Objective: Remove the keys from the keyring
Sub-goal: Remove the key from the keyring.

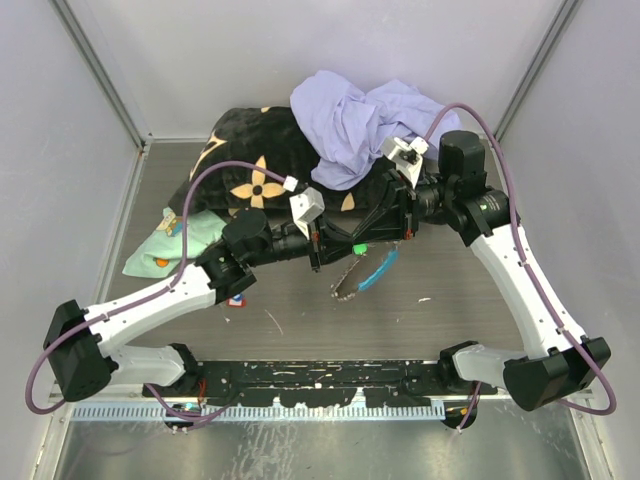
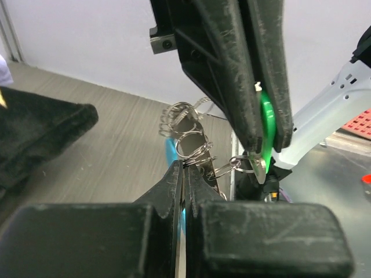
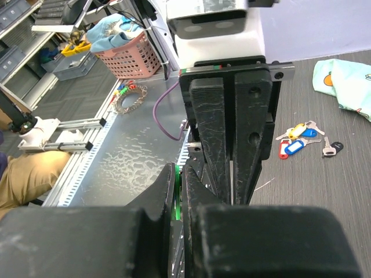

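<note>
The left end effector (image 2: 184, 169) is pressed together on a wire loop of the keyring (image 2: 190, 145), which is up between both arms over the middle of the bench (image 1: 300, 320). The right end effector (image 2: 268, 142) pinches a key's green tag (image 2: 265, 116), still on the ring. Other keys (image 3: 301, 139) lie loose on the bench.

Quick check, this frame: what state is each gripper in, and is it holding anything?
Left gripper: closed, pinching the wire loops of the keyring.
Right gripper: closed on a key's green tag.
</note>
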You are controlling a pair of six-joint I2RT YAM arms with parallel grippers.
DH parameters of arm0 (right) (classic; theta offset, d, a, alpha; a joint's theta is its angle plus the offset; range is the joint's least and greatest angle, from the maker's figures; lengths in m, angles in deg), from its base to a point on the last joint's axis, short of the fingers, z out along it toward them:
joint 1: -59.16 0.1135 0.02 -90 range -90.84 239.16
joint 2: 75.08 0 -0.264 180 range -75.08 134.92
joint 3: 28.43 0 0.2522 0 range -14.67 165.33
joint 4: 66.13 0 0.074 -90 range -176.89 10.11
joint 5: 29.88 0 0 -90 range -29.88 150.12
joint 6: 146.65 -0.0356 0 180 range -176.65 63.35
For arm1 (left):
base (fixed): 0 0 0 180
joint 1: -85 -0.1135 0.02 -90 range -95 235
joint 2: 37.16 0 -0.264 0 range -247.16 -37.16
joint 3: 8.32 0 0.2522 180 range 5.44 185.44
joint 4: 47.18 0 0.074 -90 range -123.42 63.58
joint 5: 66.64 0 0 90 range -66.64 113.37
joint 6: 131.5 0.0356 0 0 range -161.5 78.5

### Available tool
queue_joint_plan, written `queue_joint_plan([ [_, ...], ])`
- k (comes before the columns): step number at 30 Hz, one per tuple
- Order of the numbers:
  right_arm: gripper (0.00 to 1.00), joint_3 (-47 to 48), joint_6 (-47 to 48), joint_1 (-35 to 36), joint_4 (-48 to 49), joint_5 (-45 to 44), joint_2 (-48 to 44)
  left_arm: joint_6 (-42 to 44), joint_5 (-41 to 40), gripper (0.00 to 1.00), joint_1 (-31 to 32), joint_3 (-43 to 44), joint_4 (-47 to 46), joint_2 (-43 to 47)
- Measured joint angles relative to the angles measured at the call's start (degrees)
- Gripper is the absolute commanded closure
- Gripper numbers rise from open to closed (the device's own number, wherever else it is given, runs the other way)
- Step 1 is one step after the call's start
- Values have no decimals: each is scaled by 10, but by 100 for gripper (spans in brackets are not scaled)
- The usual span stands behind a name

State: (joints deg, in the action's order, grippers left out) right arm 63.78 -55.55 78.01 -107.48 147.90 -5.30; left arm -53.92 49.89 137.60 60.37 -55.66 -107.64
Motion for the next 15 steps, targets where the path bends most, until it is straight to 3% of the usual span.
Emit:
queue_joint_plan([
  [6,99,0,-1,-2,2,-1,0,-83,24,97,-29,1,12,-5],
  [15,99,-2,-7,-9,6,-2,-5,-275,37,74,-77,14,32,-67],
])
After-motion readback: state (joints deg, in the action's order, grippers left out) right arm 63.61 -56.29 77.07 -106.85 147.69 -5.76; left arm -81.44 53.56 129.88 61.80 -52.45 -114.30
